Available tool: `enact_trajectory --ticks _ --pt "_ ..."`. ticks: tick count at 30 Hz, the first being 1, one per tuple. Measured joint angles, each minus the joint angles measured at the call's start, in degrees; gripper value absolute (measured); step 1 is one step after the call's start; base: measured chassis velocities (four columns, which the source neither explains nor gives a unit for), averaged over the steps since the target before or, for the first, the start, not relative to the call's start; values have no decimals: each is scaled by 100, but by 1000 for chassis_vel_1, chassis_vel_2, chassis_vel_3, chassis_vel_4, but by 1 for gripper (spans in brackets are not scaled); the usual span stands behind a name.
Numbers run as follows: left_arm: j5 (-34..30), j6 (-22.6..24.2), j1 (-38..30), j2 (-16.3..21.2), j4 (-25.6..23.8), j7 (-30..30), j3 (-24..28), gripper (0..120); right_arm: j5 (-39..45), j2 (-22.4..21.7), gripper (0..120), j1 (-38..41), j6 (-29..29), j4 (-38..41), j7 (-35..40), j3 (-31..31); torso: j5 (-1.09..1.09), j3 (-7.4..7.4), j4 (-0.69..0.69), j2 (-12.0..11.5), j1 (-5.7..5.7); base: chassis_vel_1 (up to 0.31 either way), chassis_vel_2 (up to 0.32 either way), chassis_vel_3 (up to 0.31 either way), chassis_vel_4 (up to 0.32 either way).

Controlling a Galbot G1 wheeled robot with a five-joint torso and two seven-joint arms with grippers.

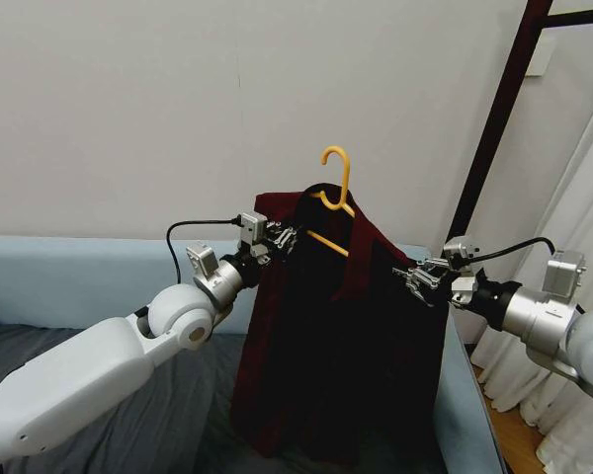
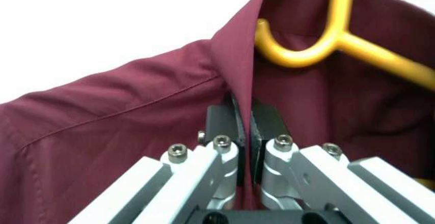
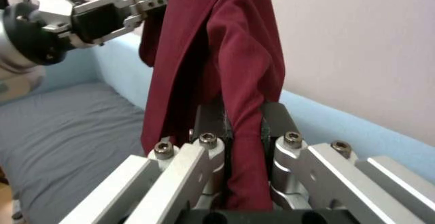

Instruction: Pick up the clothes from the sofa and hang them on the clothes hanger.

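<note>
A dark red shirt [image 1: 336,346] hangs in the air above the sofa, draped over a yellow hanger [image 1: 337,193] whose hook sticks up above the collar. My left gripper [image 1: 285,238] is shut on the shirt's collar edge [image 2: 239,76], right beside the hanger's yellow arm [image 2: 306,56]. On the other side, my right gripper [image 1: 422,279] is shut on a fold of the shirt [image 3: 238,76] at its shoulder. The left gripper [image 3: 139,5] also shows in the right wrist view, clamped on the cloth's far edge.
A light blue sofa [image 1: 59,276] with a grey seat cushion [image 1: 168,395] lies below the shirt. A dark clothes rack post [image 1: 494,128] rises at the right against the wall. White curtains [image 1: 573,237] hang at the far right.
</note>
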Motion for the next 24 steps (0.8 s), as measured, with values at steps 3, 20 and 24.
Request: enact_trajectory --ticks 3,20,24 --pt "-9 8 -20 13 -71 -8 18 0 31 -6 7 7 0 -4 24 0 0 0 0 0 0 0 0 0 0" --pt "-41 267 167 59 -524 -580 -99 3 79 20 7 48 2 0 93 -49 -1 0 0 0 0 0 0 0 0" --pt "49 489 348 173 -690 -825 -243 23 80 74 7 41 7 30 161 -50 -1 0 0 0 0 0 0 0 0"
